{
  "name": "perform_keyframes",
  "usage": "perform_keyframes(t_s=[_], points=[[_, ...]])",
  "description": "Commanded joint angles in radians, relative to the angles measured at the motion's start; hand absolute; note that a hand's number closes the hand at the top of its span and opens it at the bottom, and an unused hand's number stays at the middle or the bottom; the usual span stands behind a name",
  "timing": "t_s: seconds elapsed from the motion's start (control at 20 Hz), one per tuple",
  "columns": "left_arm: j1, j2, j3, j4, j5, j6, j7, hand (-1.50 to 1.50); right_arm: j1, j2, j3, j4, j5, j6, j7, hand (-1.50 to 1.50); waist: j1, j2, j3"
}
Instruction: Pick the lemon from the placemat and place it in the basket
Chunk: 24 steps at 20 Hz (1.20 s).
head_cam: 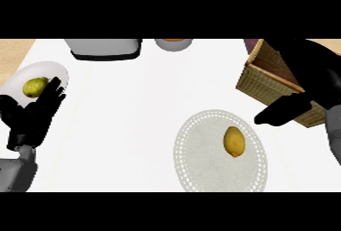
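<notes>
The yellow lemon lies on a round white lace-edged placemat at the lower middle right. A woven basket stands at the right edge, partly covered by my right hand. That hand hovers over the basket, fingers relaxed and open, its thumb reaching down-left toward the placemat, above and right of the lemon without touching it. My left hand rests open at the left edge, fingers up, holding nothing.
A white plate at the far left carries a green-yellow fruit just above my left fingers. A grey appliance and a cup stand at the back edge. Wooden floor shows beyond the counter's top left corner.
</notes>
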Motion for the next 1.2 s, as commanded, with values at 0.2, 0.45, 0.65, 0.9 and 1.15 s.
perform_keyframes(t_s=[0.2, 0.45, 0.65, 0.9, 1.15], points=[[0.021, -0.005, 0.012, -0.025, 0.002, -0.024, 0.000, 0.00, 0.037, -0.092, -0.147, -0.126, -0.382, 0.289, 0.229, -1.50, 0.001, 0.002, 0.004], [-0.041, -0.023, 0.020, 0.004, -0.013, -0.017, 0.041, 0.00, 0.125, -0.167, -0.289, -0.220, -0.575, 0.290, 0.235, -1.50, 0.000, 0.005, 0.004], [-0.004, -0.044, 0.028, -0.007, -0.022, -0.045, -0.007, 0.00, 0.332, -0.111, -0.353, -0.278, -0.411, 0.198, 0.035, -1.50, 0.012, 0.009, 0.005], [-0.013, -0.046, 0.013, -0.047, -0.065, -0.029, 0.053, 0.00, 0.558, -0.031, -0.413, -0.430, -0.336, 0.201, -0.075, -1.50, 0.011, 0.009, 0.005], [-0.017, -0.078, 0.047, 0.038, -0.072, -0.052, -0.019, 0.00, 0.658, 0.103, -0.319, -0.365, -0.066, 0.142, -0.293, -1.50, 0.017, 0.012, 0.005]])
